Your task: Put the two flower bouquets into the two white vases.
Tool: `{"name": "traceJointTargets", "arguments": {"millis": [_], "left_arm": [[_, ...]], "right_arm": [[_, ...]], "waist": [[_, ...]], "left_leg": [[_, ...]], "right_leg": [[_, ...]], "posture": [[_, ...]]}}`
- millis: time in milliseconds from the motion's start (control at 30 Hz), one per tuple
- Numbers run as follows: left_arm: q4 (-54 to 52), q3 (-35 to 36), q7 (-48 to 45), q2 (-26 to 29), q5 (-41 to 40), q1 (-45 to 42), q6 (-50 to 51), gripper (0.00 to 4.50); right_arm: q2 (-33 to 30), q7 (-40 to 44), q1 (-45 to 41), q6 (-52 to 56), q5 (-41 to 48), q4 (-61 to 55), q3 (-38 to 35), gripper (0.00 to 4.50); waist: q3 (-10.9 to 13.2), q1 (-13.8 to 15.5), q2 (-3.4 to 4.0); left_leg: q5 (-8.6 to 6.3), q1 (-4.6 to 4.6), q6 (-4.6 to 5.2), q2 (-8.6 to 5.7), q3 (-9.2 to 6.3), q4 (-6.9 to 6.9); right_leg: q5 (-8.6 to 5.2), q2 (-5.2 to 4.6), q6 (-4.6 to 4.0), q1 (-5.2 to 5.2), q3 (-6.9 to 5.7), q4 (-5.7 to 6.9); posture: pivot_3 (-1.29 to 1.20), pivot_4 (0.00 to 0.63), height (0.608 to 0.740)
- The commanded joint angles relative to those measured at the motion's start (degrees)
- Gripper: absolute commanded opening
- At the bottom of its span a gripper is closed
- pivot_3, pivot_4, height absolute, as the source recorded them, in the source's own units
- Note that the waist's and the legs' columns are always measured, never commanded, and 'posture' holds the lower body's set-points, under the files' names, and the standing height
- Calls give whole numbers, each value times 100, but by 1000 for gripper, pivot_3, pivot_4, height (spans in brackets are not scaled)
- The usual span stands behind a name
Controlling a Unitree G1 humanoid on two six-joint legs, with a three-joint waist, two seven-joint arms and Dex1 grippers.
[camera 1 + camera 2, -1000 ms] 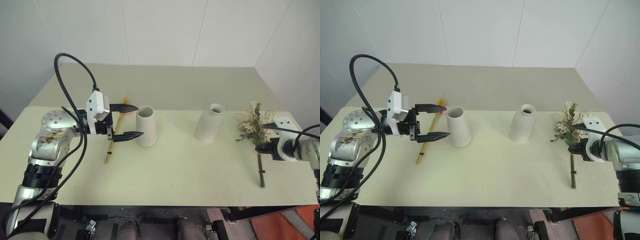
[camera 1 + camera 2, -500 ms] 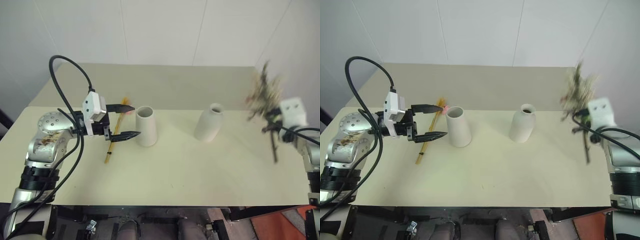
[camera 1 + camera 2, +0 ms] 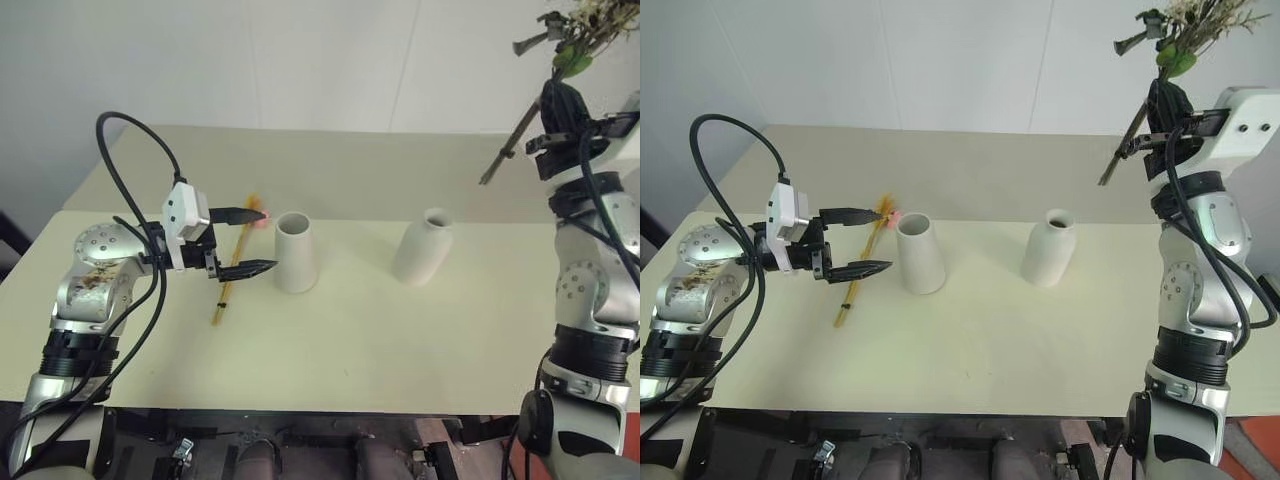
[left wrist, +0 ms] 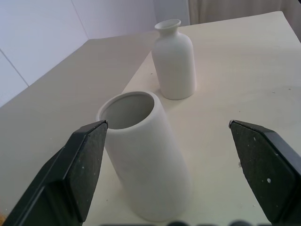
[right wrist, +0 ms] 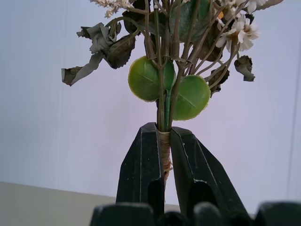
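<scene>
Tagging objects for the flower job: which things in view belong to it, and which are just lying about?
Job:
- dried spray, clamped in right gripper, held high
- wheat bunch, flat on the table by left gripper, jaws open
- cone vase, empty
- bottle vase

Lying about:
- nothing loose; just the table and wall

- Head stereo pair looks down and forward over the pale beige table [image 3: 350, 340], both eyes sharing the whole tabletop.
- Left wrist cam sits close behind the matte white cone-shaped vase [image 4: 143, 155].
- Right wrist cam faces the wall, tight on the bushy dried spray with green leaves [image 5: 164, 80].
</scene>
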Motion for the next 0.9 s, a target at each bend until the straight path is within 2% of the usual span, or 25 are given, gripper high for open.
{"name": "traceJointTargets", "arguments": {"millis": [33,433,867,900], "left_arm": [[-254,150,12,92,-67,35,-4,4500],[-377,185,97,135,-69,130,62,4500],[-425,208,108,137,-102,174,133,4500],[-425,208,108,140,-99,174,135,4500]], "right_arm": [[-3,72,55,138,100,-379,120,126],[456,-97,399,153,-64,-431,443,126],[737,187,1015,-179,-296,-280,616,126],[745,230,1075,-207,-303,-301,640,475]], "waist": [[0,-14,0],[0,-23,1],[-1,-27,1],[0,-27,1]], "left_leg": [[0,1,0,0,0,0],[1,4,1,1,1,0],[1,4,1,1,1,0],[1,4,1,1,1,0]], "right_leg": [[0,0,0,0,1,2],[0,2,-2,-2,2,6],[0,2,-2,-2,2,6],[0,2,-2,-2,1,6]], "posture": [[0,150,740],[0,150,740],[0,150,740],[0,150,740]]}}
